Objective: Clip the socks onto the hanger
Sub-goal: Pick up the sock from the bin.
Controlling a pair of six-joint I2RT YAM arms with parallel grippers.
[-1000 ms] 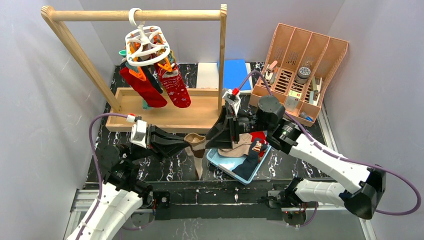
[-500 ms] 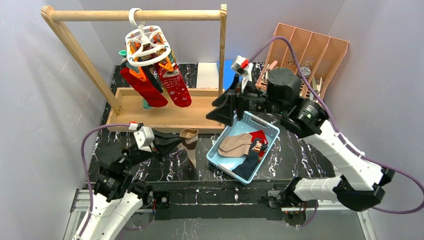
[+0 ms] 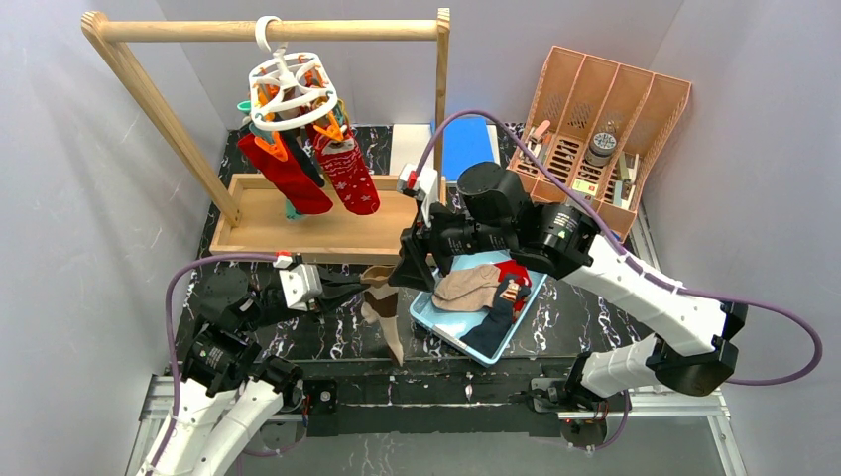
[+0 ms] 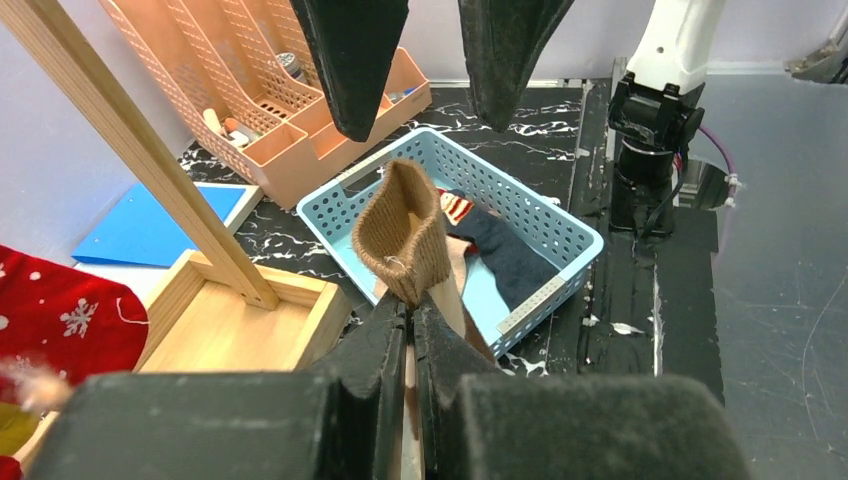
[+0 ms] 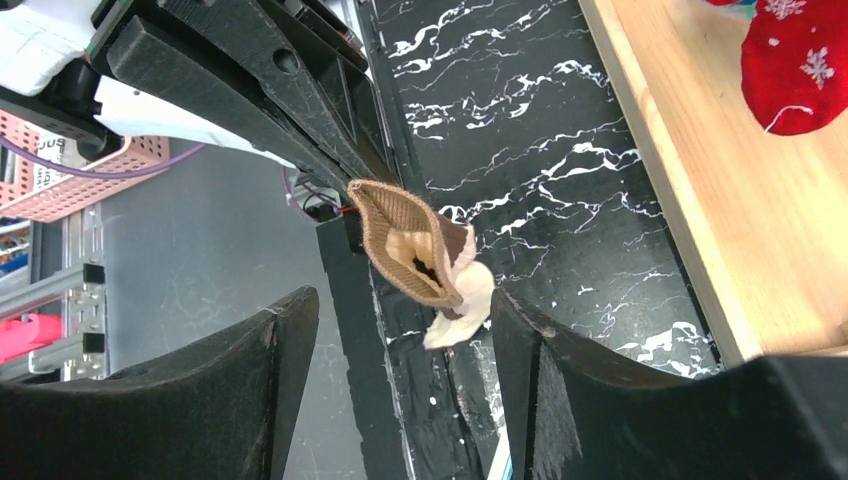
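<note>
My left gripper [image 3: 363,289] is shut on a brown sock [image 3: 386,309] just below its ribbed cuff [image 4: 405,232], so the cuff stands up and the foot hangs down over the dark table. My right gripper [image 3: 410,266] is open beside that cuff, its fingers [image 5: 272,372] on either side of the sock [image 5: 412,246] without touching it. The white ring hanger [image 3: 289,87] hangs from the wooden rail, with two red socks [image 3: 345,175] clipped under it. More socks, tan [image 3: 468,286], red and navy, lie in a blue basket [image 3: 437,326].
A wooden frame with a tray base [image 3: 327,233] stands at the back left. An orange slotted organizer [image 3: 605,124] sits at the back right, with a blue and white pad [image 3: 466,144] between them. The arms' bases [image 3: 327,397] line the near edge.
The right arm moved away from the sock's cuff and came back to it, its jaws opening a bit wider. The left gripper moved slightly down, still holding the sock.
</note>
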